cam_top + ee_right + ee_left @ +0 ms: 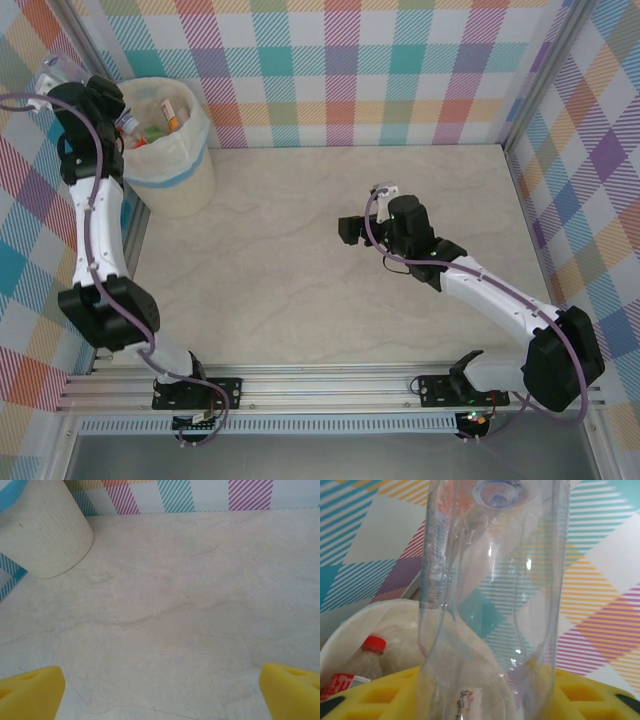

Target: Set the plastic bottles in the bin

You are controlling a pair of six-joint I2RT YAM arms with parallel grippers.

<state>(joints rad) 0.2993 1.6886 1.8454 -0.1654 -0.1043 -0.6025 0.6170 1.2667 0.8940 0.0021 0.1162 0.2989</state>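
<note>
My left gripper [66,88] hangs by the left rim of the bin [185,165], letting go of a clear plastic bottle [52,70]. In the left wrist view that bottle [490,580] runs upward from between the yellow fingers [590,692], its base at the top. Beneath it lies the bag-lined bin [350,630] with a red-capped bottle [370,652] inside. Several bottles [160,118] with red and orange labels lie in the bin. My right gripper [350,230] hovers open over the middle of the table, fingertips [30,692] wide apart with nothing between them.
The bin's cream wall [47,535] stands at the far left in the right wrist view. Checked walls [340,70] enclose the marble-look table [300,280] at the back and sides. A metal rail [330,385] runs along the near edge.
</note>
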